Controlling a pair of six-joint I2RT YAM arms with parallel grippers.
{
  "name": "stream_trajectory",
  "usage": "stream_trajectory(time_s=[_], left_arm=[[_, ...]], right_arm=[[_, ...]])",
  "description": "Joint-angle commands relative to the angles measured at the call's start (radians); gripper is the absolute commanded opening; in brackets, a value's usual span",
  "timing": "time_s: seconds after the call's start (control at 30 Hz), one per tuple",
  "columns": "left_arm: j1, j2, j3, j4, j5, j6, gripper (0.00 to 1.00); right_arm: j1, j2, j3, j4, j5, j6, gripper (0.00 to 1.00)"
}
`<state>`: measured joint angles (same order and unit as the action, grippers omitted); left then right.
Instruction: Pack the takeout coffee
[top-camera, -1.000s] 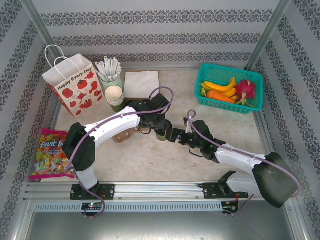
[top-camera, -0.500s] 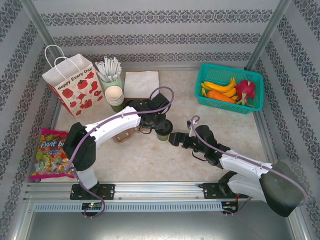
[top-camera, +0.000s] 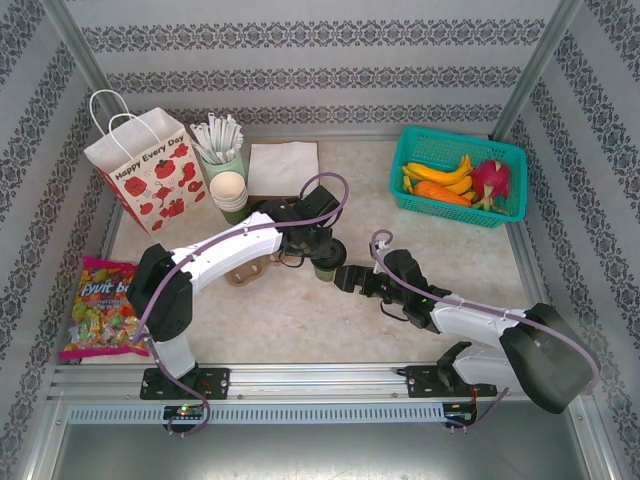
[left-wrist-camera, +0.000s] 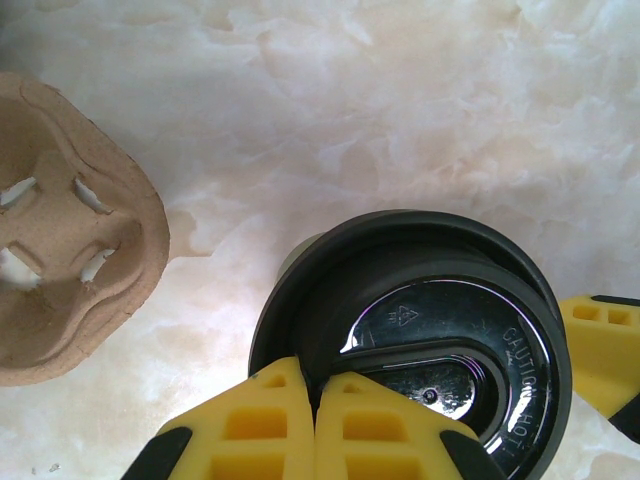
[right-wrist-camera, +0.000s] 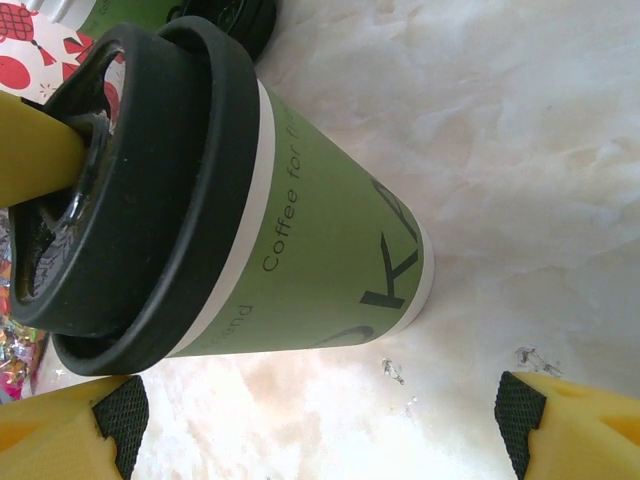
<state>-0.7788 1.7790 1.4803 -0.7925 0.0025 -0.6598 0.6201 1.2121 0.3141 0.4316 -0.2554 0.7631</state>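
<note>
The takeout coffee (top-camera: 325, 268) stands upright mid-table, an olive-green cup (right-wrist-camera: 320, 250) under a black lid (left-wrist-camera: 430, 330). My left gripper (left-wrist-camera: 315, 400) comes down from above and is shut, with the tips of its yellow fingers together on the lid's top. My right gripper (top-camera: 345, 278) is open just right of the cup a little above the table. In the right wrist view its fingers (right-wrist-camera: 60, 440) spread wide, and the cup lies above the gap, outside the jaws. One right finger (left-wrist-camera: 600, 340) shows beside the lid in the left wrist view.
A brown cardboard cup carrier (left-wrist-camera: 60, 270) lies left of the cup. At the back left stand a printed paper bag (top-camera: 150, 170), a cup stack (top-camera: 228, 192), a holder of white sticks (top-camera: 220, 140) and napkins (top-camera: 283, 165). A teal fruit basket (top-camera: 410, 195) sits back right, a candy bag (top-camera: 100, 305) front left.
The right gripper has come down a little beside the cup and its arm has shifted. The left gripper has stayed on the lid, and the cup has not moved.
</note>
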Motion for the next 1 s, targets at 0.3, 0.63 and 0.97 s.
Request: stream_trajectory(time_s=[0.3, 0.63, 0.97], left_arm=[[-0.016, 0.079, -0.016, -0.072, 0.051, 0.010, 0.00], [-0.016, 0.096, -0.039, -0.056, 0.064, 0.017, 0.00], [-0.016, 0.121, -0.058, -0.096, 0.042, 0.097, 0.00]], right_arm=[[0.016, -0.055, 0.023, 0.081, -0.030, -0.008, 0.92], [0.019, 0.097, 0.023, 0.054, 0.045, 0.009, 0.90], [-0.029, 0.012, 0.024, -0.013, -0.030, 0.049, 0.91]])
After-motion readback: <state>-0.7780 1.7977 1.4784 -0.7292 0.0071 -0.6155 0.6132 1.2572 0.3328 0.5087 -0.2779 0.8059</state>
